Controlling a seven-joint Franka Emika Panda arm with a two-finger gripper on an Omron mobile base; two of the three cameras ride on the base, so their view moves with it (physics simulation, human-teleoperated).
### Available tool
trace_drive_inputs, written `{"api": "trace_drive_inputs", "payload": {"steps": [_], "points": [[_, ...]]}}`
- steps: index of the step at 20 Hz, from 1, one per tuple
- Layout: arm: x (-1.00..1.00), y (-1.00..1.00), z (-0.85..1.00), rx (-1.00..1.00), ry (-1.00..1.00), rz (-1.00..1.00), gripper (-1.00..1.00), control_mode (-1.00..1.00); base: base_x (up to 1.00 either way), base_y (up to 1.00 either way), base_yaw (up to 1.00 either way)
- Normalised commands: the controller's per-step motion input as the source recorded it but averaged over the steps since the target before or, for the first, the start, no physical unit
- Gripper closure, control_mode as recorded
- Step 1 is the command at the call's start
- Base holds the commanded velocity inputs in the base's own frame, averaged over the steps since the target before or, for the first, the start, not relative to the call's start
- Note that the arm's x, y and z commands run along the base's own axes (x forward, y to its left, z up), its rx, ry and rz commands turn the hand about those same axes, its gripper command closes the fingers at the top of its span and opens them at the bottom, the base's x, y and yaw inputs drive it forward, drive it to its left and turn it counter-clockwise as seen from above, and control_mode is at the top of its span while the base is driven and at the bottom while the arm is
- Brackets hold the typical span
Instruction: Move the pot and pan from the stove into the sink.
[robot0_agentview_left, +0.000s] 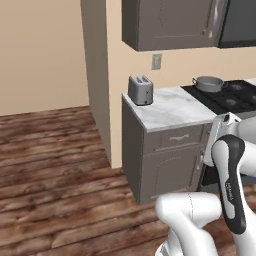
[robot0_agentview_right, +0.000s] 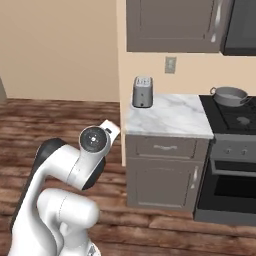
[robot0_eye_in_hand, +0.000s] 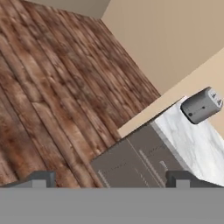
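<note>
Stove (robot0_agentview_right: 235, 117) sits at the far right end of the marble counter (robot0_agentview_right: 170, 116), the pot (robot0_agentview_right: 230, 95) on its back burner. My gripper (robot0_eye_in_hand: 111, 177) is spread wide, holding nothing, aimed at floor and cabinet, so the pot lies well off to my right, past the toaster (robot0_agentview_right: 142, 92).

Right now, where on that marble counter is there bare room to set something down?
The marble counter is bare from the toaster at its wall-side left corner across to the stove. The stove's rear burner is taken by the pot.
</note>
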Motion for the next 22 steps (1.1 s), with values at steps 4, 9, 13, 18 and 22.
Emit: {"api": "trace_drive_inputs", "payload": {"steps": [4,9,13,18,22], "points": [[0.0,0.0,0.0,0.0,0.0,0.0,-1.0,1.0,0.43,-0.78,-0.04],[0.0,0.0,0.0,0.0,0.0,0.0,-1.0,1.0,0.5,-0.78,-0.04],[0.0,0.0,0.0,0.0,0.0,0.0,-1.0,1.0,0.52,-0.77,-0.04],[0.0,0.0,0.0,0.0,0.0,0.0,-1.0,1.0,0.52,-0.77,-0.03],[0.0,0.0,0.0,0.0,0.0,0.0,-1.0,1.0,0.51,-0.75,-0.02]]}}
